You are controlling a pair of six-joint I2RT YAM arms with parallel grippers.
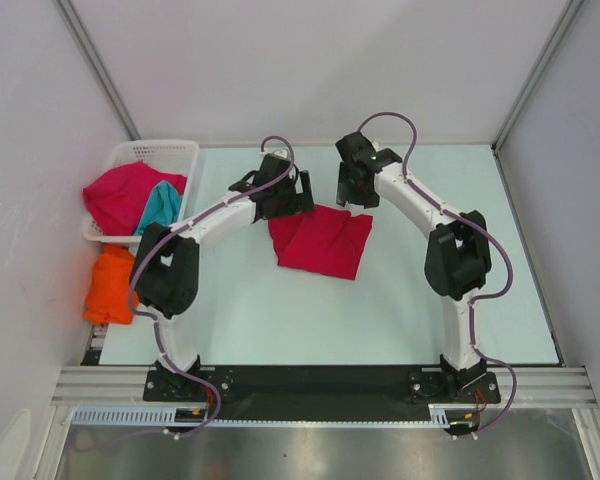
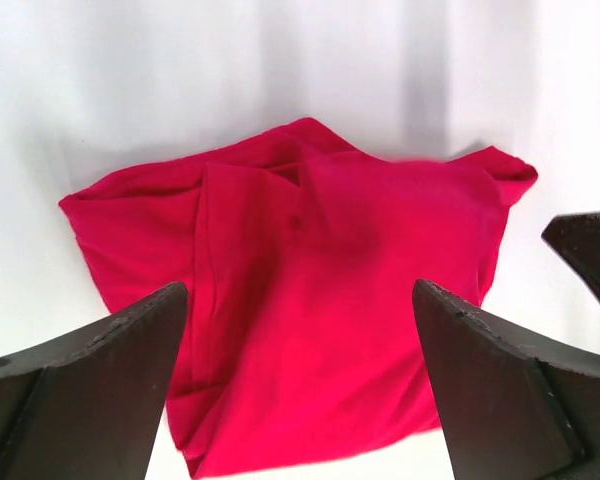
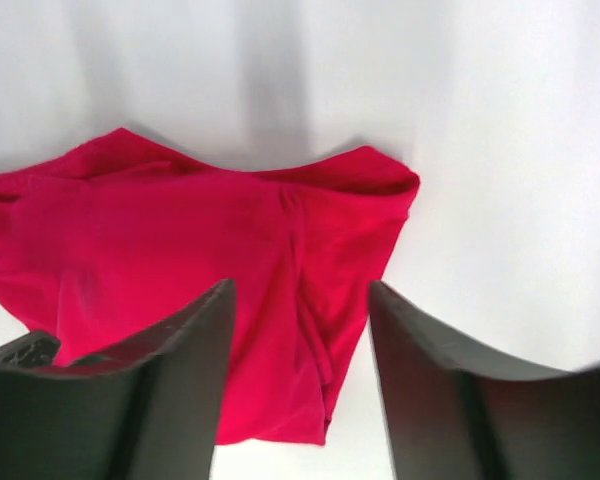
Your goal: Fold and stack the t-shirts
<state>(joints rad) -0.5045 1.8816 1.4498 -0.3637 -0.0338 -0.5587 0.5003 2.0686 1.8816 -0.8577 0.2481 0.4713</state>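
A crimson-red t-shirt [image 1: 322,240] lies folded and a bit rumpled on the table's middle. It also shows in the left wrist view [image 2: 310,300] and the right wrist view [image 3: 180,250]. My left gripper [image 1: 283,205] hangs open above the shirt's far left corner [image 2: 300,385]. My right gripper [image 1: 353,195] hangs open above its far right corner [image 3: 300,385]. Neither holds anything. A second crimson-red t-shirt [image 1: 123,195] and a teal t-shirt [image 1: 160,208] lie bunched in the basket. A bright orange t-shirt [image 1: 111,284] hangs over the table's left edge.
A white lattice basket [image 1: 152,160] stands at the far left corner of the table [image 1: 380,310]. Grey walls close in on the left, back and right. The black mounting rail [image 1: 320,380] runs along the near edge.
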